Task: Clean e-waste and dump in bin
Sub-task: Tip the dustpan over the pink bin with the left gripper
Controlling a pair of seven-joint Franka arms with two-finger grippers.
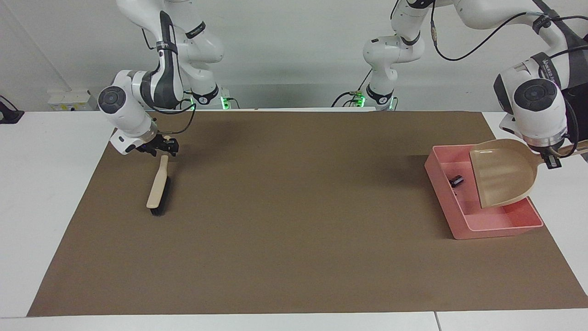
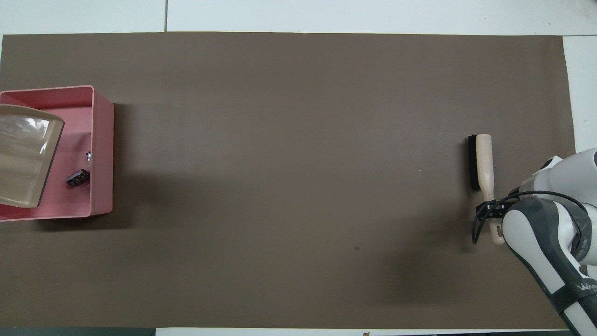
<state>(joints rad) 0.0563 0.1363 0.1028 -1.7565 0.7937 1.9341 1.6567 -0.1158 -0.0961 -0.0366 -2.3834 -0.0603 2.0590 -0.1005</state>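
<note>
Facing view: at right of frame, the left gripper (image 1: 552, 161) jaws clamp the tilted dustpan (image 1: 503, 173) handle over the pink bin (image 1: 487, 225); the dark cylinder (image 1: 455, 180) lies inside.

Overhead view: at lower right, whether the right gripper (image 2: 489, 210) grips the brush (image 2: 482, 161) handle I cannot tell.

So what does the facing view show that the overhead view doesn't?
Only the facing view shows both arms' bases and the left arm holding the dustpan by its handle, tilted over the bin. Only the overhead view shows a small pale bit against the bin's wall, near the dark cylinder. Both show the bin, dustpan, cylinder, the brown mat, and the brush lying on it with the right arm at its handle.
</note>
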